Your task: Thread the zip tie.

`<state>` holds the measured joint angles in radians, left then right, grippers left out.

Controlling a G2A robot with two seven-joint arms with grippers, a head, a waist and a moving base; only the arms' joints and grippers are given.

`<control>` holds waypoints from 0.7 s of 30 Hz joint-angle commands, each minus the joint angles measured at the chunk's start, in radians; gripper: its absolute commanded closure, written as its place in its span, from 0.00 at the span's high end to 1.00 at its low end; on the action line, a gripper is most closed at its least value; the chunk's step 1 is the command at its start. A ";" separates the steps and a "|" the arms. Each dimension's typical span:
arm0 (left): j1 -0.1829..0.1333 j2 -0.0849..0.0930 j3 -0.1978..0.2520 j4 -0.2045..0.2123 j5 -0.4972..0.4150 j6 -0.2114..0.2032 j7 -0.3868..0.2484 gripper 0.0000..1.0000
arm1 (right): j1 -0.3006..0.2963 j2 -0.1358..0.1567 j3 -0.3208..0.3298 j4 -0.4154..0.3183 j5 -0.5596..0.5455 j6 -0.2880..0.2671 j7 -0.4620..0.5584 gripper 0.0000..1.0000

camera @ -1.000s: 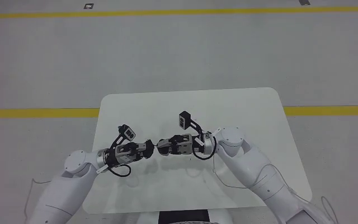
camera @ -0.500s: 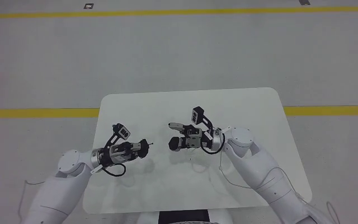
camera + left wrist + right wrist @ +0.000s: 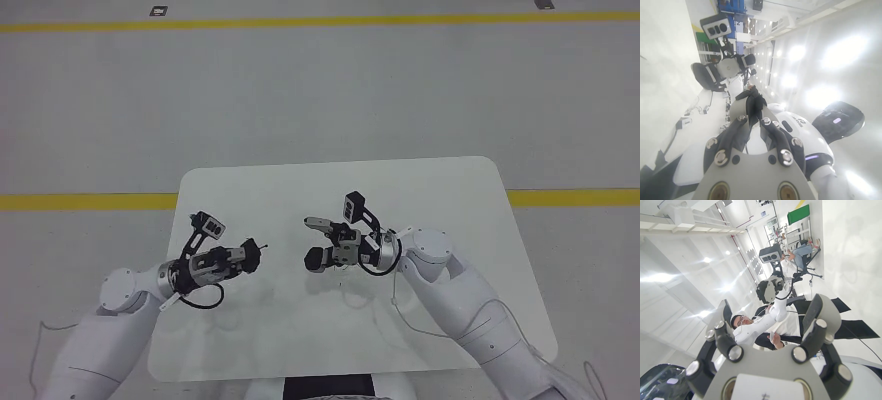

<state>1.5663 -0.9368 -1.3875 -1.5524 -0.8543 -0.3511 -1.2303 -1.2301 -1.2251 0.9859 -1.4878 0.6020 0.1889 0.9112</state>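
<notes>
Your left tool clamps the tie; the right tool, at its 3 o'clock, stands spread and empty. You cannot confirm threading.

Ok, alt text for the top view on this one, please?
The left gripper is shut on a black zip tie above a white table. The right gripper faces it across a gap, open and empty.

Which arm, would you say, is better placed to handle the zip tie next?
Left, probably: the left end effector is shut on the black zip tie, while the right end effector is open and empty.
</notes>
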 commanded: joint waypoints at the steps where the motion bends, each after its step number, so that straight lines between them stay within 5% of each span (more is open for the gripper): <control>1: 0.003 -0.007 -0.037 0.000 -0.036 0.011 -0.011 0.00 | 0.000 0.000 0.000 0.000 0.000 0.000 0.000 1.00; 7: 0.013 -0.062 -0.124 0.011 -0.097 0.011 -0.095 0.00 | 0.000 0.000 0.000 0.000 0.000 0.000 0.000 1.00; 13: 0.014 -0.064 -0.124 0.013 -0.098 0.011 -0.099 0.00 | 0.000 0.000 0.000 0.000 0.000 0.000 0.000 1.00; 21: 0.014 -0.064 -0.124 0.013 -0.098 0.011 -0.099 0.00 | 0.038 0.047 0.055 -0.083 -0.357 0.114 0.012 1.00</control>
<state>1.5800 -1.0012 -1.5118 -1.5389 -0.9518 -0.3400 -1.3293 -1.1974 -1.1865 1.0352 -1.5554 0.3179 0.2797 0.9056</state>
